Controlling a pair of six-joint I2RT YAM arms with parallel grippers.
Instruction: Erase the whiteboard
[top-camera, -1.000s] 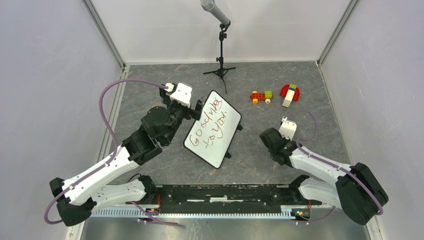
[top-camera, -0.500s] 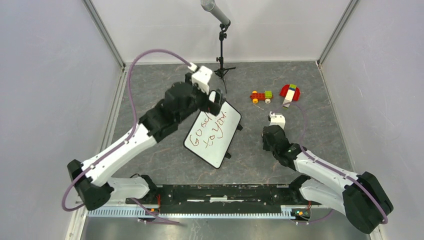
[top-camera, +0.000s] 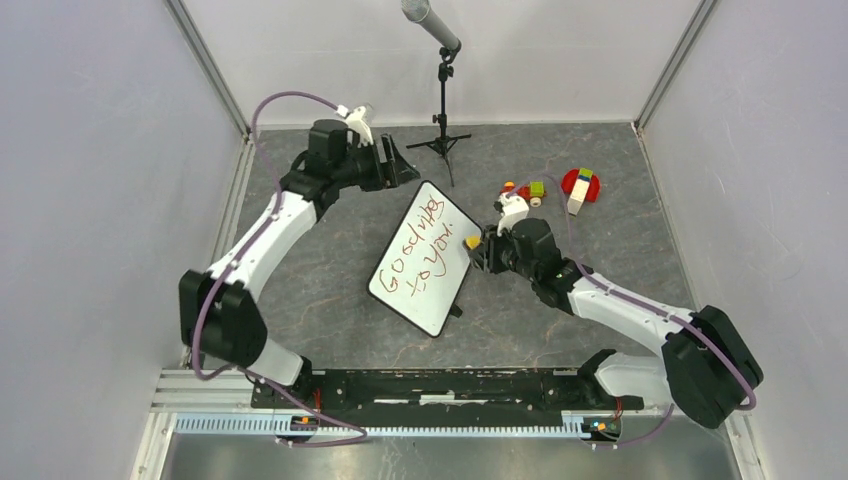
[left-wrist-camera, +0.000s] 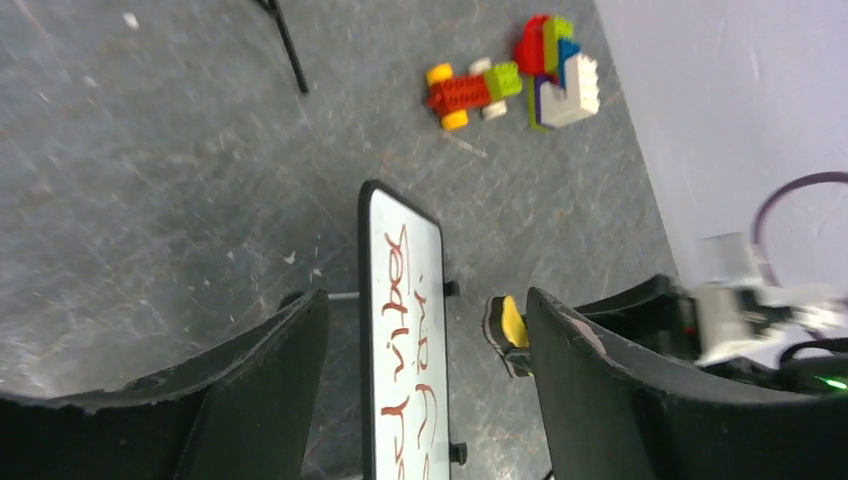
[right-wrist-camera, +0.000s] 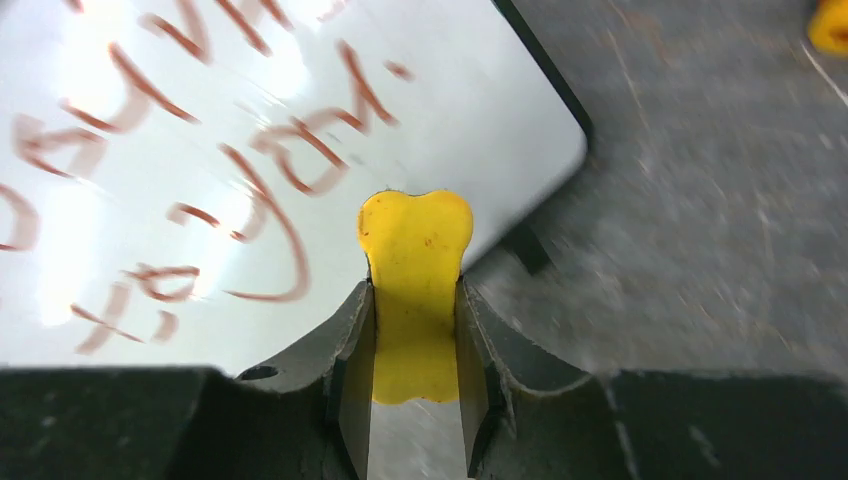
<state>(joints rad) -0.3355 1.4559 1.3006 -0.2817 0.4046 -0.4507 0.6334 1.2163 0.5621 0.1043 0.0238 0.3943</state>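
1. Seen from above, the whiteboard (top-camera: 425, 258) stands tilted near the middle of a grey table (top-camera: 330, 300). It is turned so its long side runs from about 1 o'clock to 7 o'clock.
2. Two lines of red handwriting cover its face. Every letter looks whole, with no wiped streak or smear to be seen.
3. The right gripper (top-camera: 474, 245) sits at the board's 3 o'clock edge, near its far right corner. Its jaws pinch a small yellow eraser (right-wrist-camera: 415, 260), whose rounded tip pokes out over the white surface beside the last red letters. The tip does not touch the board.
4. The left gripper (top-camera: 398, 166) hovers off the board, at about its 11 o'clock. Its jaws are spread wide and hold nothing.
5. A toy car (top-camera: 525, 189) and a small block build (top-camera: 580, 187) lie at the board's 2 o'clock, well apart from it. A microphone stand (top-camera: 442, 100) rises at its 12 o'clock.
6. The task looks barely begun. The eraser is in hand and brought to the board's corner, but all the wiping appears left to do across both lines of writing.
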